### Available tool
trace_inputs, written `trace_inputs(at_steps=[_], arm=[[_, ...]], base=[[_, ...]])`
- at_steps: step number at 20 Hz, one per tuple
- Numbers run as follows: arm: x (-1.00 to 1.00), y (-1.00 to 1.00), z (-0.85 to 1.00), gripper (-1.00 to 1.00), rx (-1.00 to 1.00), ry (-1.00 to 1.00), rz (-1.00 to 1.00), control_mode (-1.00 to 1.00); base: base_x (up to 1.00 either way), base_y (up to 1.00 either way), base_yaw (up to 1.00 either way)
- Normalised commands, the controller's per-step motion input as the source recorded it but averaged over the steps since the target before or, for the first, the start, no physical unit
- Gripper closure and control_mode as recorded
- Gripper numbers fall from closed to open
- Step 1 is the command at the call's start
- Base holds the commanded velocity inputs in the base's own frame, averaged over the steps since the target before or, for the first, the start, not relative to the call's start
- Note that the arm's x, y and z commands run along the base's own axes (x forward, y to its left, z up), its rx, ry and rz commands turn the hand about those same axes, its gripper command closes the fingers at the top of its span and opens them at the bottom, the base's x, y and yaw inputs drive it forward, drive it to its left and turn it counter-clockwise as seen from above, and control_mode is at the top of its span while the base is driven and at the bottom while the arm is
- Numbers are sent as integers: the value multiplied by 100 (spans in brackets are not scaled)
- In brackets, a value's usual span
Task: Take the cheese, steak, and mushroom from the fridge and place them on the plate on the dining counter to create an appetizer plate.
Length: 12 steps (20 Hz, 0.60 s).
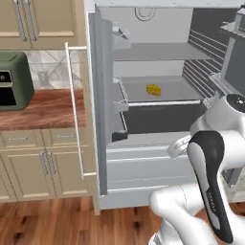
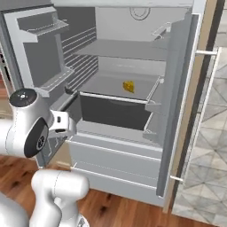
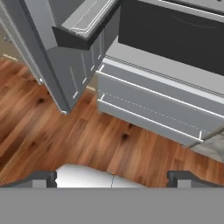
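Observation:
The fridge (image 1: pixel 143 158) stands with both doors swung wide. A small yellow-orange cheese (image 1: pixel 153 89) chunk sits alone on the middle grey shelf, also seen as the cheese (image 2: pixel 128 86) from the right. My gripper (image 3: pixel 113 179) is open and empty, its two dark fingertips (image 3: pixel 43 178) far apart. It hangs low in front of the fridge, well below the cheese, looking down at the bottom drawer (image 3: pixel 153 105) and the floor. The steak, mushroom, plate and dining counter are out of view.
The left door (image 1: pixel 103 119) carries a long bar handle (image 1: pixel 74 110); the right door (image 2: pixel 177 111) juts out likewise. A door rack (image 2: pixel 44 53) reaches close to my arm. A green oven (image 1: pixel 12 81) sits on the cream-cupboard counter at the left. Wood floor (image 3: pixel 65 131) lies below.

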Motion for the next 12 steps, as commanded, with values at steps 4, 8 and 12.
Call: trace_inputs(at_steps=[4,8,12], arm=[[0,0,0,-100,0,0,0,100],[0,0,0,-100,0,0,0,100],[0,0,0,-100,0,0,0,100]], base=[[57,7,-7],[31,-53,-4],[22,-34,-7]])
